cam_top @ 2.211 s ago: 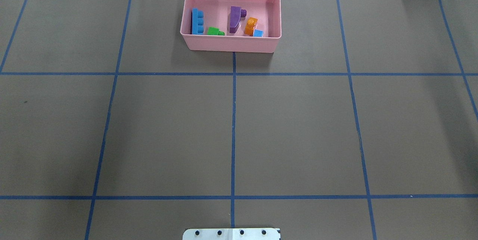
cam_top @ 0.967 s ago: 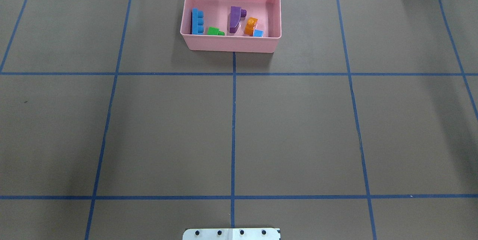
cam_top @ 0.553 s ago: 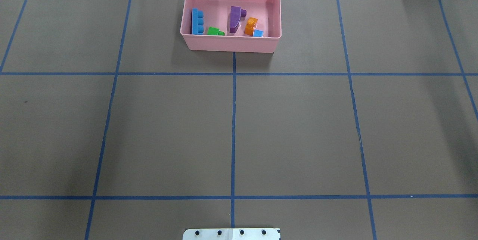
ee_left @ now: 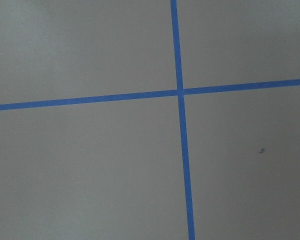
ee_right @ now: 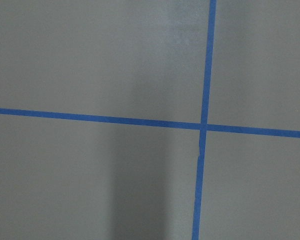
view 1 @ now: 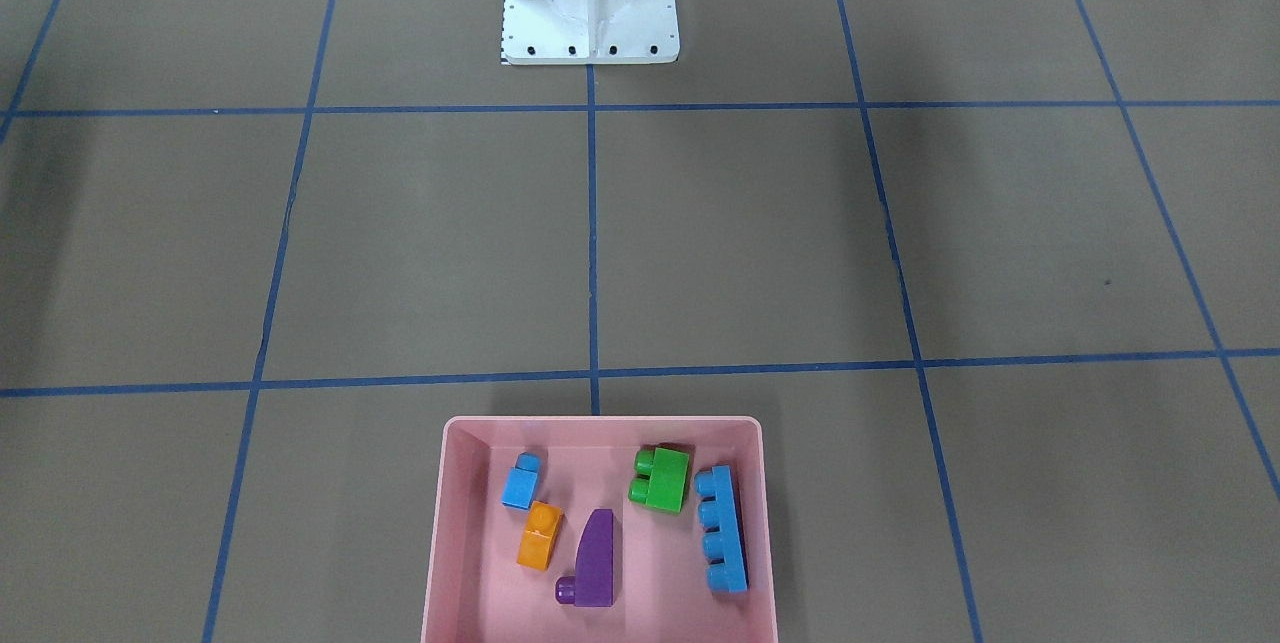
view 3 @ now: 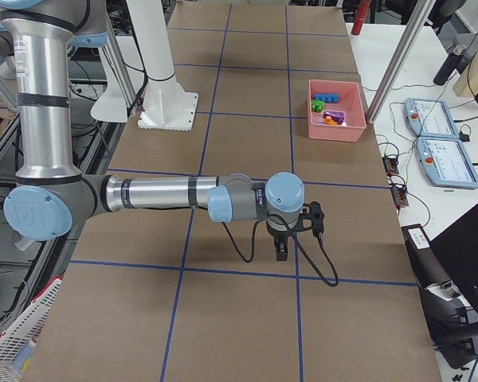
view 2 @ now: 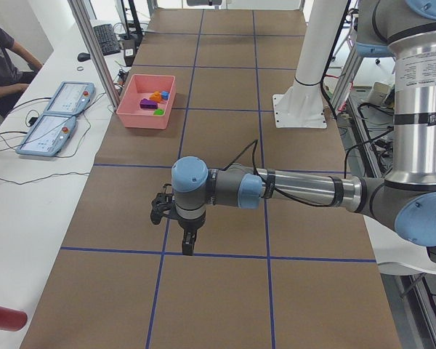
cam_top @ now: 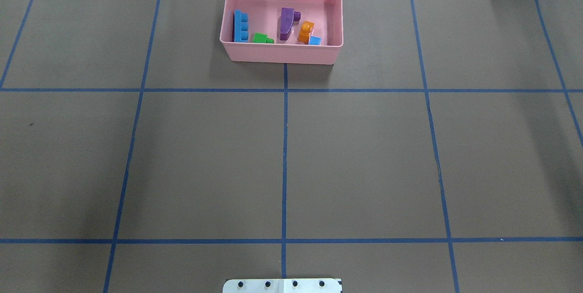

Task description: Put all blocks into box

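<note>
The pink box stands at the far middle of the table, but at the near middle in the front view. All five blocks lie inside it: long blue, green, purple sloped, orange and small blue. My left gripper hangs over the table far from the box and shows only in the left side view. My right gripper shows only in the right side view. I cannot tell whether either is open or shut. Both wrist views show only bare mat with blue tape.
The white metal base stands at the robot's edge of the table. Blue tape lines cross the brown mat. Control tablets and a seated person are on the operators' side beyond the box.
</note>
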### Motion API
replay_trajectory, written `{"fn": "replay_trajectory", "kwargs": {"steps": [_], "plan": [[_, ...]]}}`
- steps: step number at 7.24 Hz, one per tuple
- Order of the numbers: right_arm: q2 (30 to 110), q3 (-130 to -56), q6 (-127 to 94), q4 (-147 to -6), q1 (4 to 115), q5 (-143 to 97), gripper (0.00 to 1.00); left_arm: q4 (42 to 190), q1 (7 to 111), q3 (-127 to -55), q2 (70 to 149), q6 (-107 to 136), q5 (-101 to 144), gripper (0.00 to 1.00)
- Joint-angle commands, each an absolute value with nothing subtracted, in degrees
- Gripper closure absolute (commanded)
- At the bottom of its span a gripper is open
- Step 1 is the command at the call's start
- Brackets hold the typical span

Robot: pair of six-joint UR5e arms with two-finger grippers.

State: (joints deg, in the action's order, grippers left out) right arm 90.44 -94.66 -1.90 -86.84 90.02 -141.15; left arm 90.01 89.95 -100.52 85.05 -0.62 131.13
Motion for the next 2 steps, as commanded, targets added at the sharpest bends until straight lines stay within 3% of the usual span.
{"fn": "replay_trajectory", "kwargs": {"steps": [1, 2], "plan": [[90.4, -94.7, -1.9, -86.8, 89.9, -141.2, 0.00, 89.9, 89.9, -100.4, 85.2, -0.6, 131.0, 0.00], [90.4, -94.6, -1.9, -86.8, 90.1, -141.2, 0.00, 89.9, 89.9, -100.5, 85.2, -0.6, 131.0, 0.00]]}}
